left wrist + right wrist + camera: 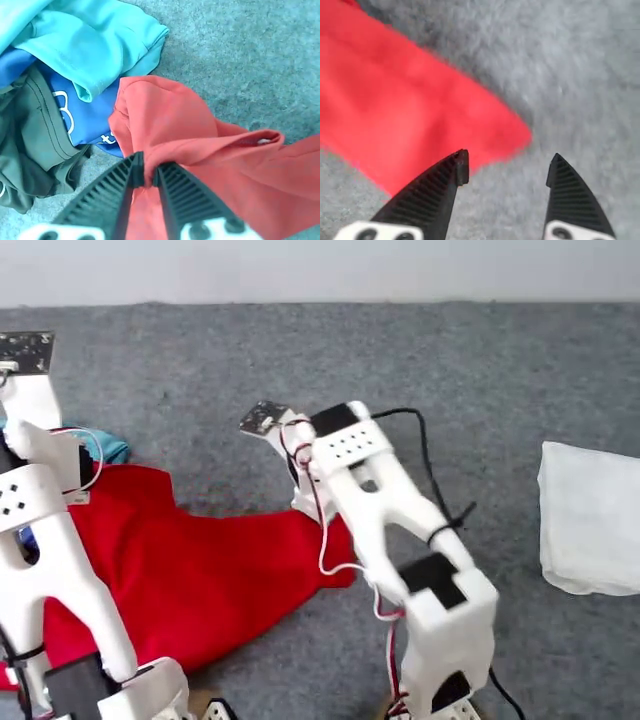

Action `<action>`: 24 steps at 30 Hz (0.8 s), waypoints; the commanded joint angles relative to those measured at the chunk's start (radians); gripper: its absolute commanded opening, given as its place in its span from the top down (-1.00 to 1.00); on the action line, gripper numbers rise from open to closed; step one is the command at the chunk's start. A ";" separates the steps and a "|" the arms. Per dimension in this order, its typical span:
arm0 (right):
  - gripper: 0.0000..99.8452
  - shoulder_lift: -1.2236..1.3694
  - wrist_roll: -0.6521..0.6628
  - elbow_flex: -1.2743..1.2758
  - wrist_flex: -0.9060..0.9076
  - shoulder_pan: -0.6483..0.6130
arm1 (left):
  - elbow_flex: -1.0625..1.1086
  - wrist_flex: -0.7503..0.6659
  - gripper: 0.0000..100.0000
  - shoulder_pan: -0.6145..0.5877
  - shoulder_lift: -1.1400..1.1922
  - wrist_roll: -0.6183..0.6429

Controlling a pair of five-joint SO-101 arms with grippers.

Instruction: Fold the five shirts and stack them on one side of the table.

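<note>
In the clamped left tool (148, 172), a bunched fold of soft red fabric shirt (200, 570), long axis stretched from left arm toward right arm across fuzzy grey worktop (480, 370). Over its tapered end, the part-open right tool (507, 167). Farther off, crumpled teal shirt (95, 45); well apart, flat folded white cloth (590, 530).

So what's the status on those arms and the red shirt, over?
Left gripper shut on red shirt. Right gripper open over its corner. White shirt folded aside; teal shirt and blue shirt heaped beside the left gripper.
</note>
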 commanded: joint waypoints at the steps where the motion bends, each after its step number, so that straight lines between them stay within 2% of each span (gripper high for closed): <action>1: 0.48 0.071 -0.005 -0.097 0.012 -0.027 | -0.004 -0.012 0.97 -0.005 -0.038 0.008; 10: 0.50 0.285 -0.009 -0.199 0.025 -0.035 | -0.004 -0.012 0.97 -0.005 -0.038 0.008; 12: 0.64 0.302 -0.003 -0.230 0.039 -0.038 | -0.004 -0.011 0.97 -0.005 -0.038 0.008; 15: 0.98 0.309 -0.003 -0.278 0.061 -0.033 | -0.004 -0.009 0.97 -0.005 -0.038 0.008; 17: 0.94 0.306 -0.003 -0.302 0.093 -0.027 | -0.004 -0.012 0.97 -0.005 -0.034 0.008; 24: 0.98 0.208 -0.002 -0.446 0.243 0.044 | -0.016 -0.055 0.97 0.017 -0.040 0.006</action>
